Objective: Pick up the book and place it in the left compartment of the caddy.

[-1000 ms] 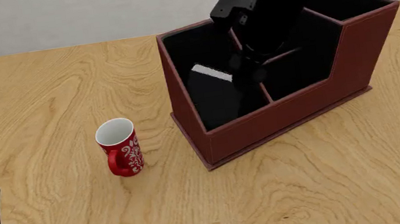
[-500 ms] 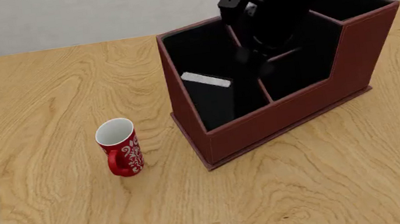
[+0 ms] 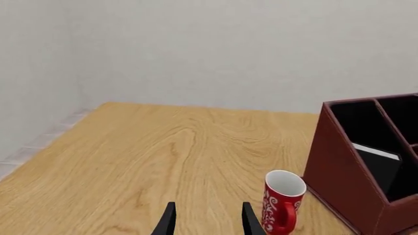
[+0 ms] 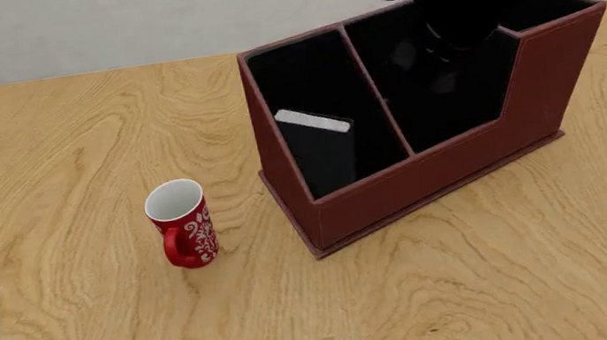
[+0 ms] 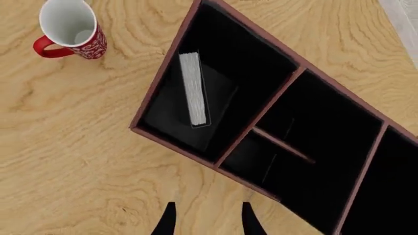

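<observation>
While the book (image 5: 193,88) leans inside the caddy (image 5: 171,95), right jaws gape above.

Book (image 3: 377,156) stands inside caddy (image 3: 339,161), beside mug (image 3: 283,198).

A red mug (image 4: 182,224) stands upright on the wooden table (image 4: 63,150).

Lighting is even, bright and diffuse in all three views, with no glare or blown highlights. The mug (image 4: 183,223) and caddy (image 4: 436,178) cast only faint, soft contact shadows on the table (image 4: 61,141). Renders are sharp edge to edge; the caddy's black interior hides detail.
</observation>
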Available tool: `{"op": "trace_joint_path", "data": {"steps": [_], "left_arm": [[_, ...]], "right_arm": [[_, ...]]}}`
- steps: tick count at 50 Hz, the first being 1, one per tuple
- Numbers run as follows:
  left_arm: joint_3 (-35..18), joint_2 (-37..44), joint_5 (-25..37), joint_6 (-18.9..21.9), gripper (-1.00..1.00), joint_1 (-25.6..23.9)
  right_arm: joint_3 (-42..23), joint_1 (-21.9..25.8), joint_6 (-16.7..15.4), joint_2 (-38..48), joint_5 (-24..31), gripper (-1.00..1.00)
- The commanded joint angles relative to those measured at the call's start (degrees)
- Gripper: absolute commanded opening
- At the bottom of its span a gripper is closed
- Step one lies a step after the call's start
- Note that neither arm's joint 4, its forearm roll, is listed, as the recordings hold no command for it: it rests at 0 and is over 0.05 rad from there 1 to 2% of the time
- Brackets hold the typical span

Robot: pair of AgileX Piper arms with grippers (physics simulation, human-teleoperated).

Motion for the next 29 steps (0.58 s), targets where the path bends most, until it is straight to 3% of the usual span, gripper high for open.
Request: {"op": "trace_joint_path", "data": {"steps": [1, 24, 26, 29], "left_arm": [[-0.2, 0.0, 0.2, 0.4, 1.00, -0.8], [-2.0, -0.3, 1.9, 1.7, 1.00, -2.5], [-2.3, -0.3, 2.2, 1.8, 1.00, -2.8], [-2.6, -0.3, 2.5, 2.3, 1.00, -3.6]], "right_arm": [[2.4, 0.2, 2.9, -5.4, 0.0, 1.00], [5.7, -3.2, 7.5, -17.2, -0.1, 1.00], [6.3, -2.2, 9.9, -19.1, -0.8, 1.00], [9.5, -2.5, 11.0, -21.8, -3.5, 1.00]]}}
